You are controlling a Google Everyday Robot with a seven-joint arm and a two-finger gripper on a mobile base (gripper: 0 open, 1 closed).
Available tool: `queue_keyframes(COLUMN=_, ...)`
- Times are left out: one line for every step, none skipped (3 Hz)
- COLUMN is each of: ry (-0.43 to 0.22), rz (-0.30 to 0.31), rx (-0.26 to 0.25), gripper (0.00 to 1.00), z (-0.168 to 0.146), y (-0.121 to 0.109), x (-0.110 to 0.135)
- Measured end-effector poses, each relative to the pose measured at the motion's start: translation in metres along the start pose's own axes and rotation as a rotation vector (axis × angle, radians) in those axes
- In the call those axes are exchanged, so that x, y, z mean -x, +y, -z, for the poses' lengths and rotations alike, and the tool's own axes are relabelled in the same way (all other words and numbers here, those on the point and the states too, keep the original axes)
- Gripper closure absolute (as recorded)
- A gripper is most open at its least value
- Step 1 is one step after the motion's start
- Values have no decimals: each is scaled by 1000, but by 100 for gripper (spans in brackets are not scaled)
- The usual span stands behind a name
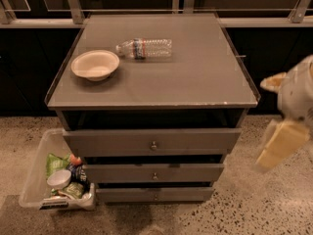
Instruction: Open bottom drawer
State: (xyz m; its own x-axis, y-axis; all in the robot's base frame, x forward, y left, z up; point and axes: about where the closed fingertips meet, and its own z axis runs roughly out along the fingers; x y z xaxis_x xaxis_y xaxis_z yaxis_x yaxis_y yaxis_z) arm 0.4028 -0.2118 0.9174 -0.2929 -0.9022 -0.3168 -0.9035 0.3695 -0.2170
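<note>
beyond right edge of worktop (195,77), spotted gripper (275,119), jaws wide, well off bottom drawer (127,195).

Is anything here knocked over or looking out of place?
Only the water bottle: it lies on its side on the cabinet top, right of the upright bowl. A clear bin of snacks sits on the floor beside the cabinet. The gripper hangs off to the right, apart from the bottom drawer.
</note>
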Motion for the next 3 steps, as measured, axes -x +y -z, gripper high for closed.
queue_keyframes(ry=-101, rz=-104, rx=27, gripper=0, z=-47, y=48, x=3)
queue_keyframes(ry=-197, rz=-195, rx=117, gripper=0, z=-128, y=95, x=-7)
queue_keyframes(ry=-197, rz=-289, rx=240, gripper=0, z=-234, y=147, x=-39)
